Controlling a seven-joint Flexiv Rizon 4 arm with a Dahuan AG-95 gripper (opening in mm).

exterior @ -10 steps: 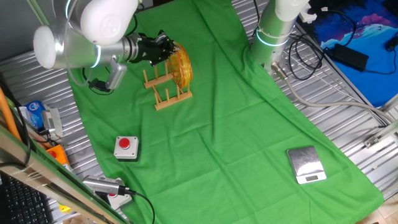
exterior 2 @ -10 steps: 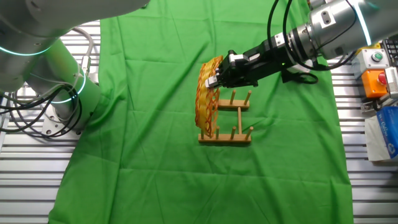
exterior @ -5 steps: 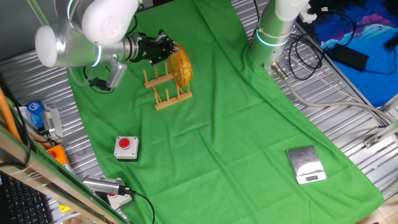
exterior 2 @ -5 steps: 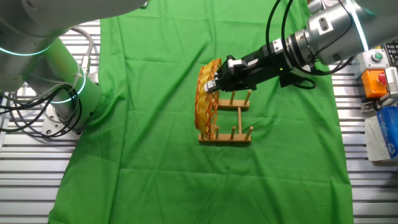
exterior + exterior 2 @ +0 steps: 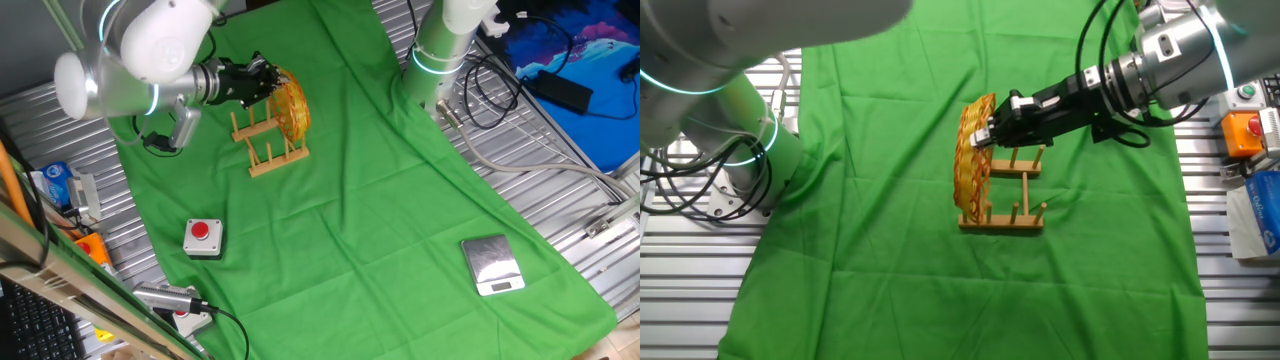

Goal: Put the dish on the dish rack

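**A:** Nearest items on the bench point(image 5: 400, 200), please.

**B:** Item one: a small silver scale point(image 5: 492, 265) lay on the green cloth point(image 5: 380, 240) at the near right. Item two: a red push-button box point(image 5: 203, 236) sat on the cloth at the near left. A second push-button unit point(image 5: 172, 304) with a cable lay at the cloth's near edge, partly off it.

**A:** Mid-field?

**B:** Item three: the dish rack point(image 5: 268, 140), light wood, two base rails with upright pegs, stood flat on the cloth. Item four: the dish point(image 5: 290, 104), yellow wicker with reddish streaks, stood on edge in the end slot of the rack, its lower rim down between the pegs. In the other fixed view the dish point(image 5: 972, 160) was upright at the rack's point(image 5: 1010, 200) left end.

**A:** And the tool?

**B:** The black tool point(image 5: 987, 130) reached in at a slant over the rack, at the dish's upper rim. Its fingertips met the wicker edge; they were clamped on it.

**A:** Farthest?

**B:** A second arm's white base point(image 5: 445, 45) stood at the cloth's far edge, with cables beside it.
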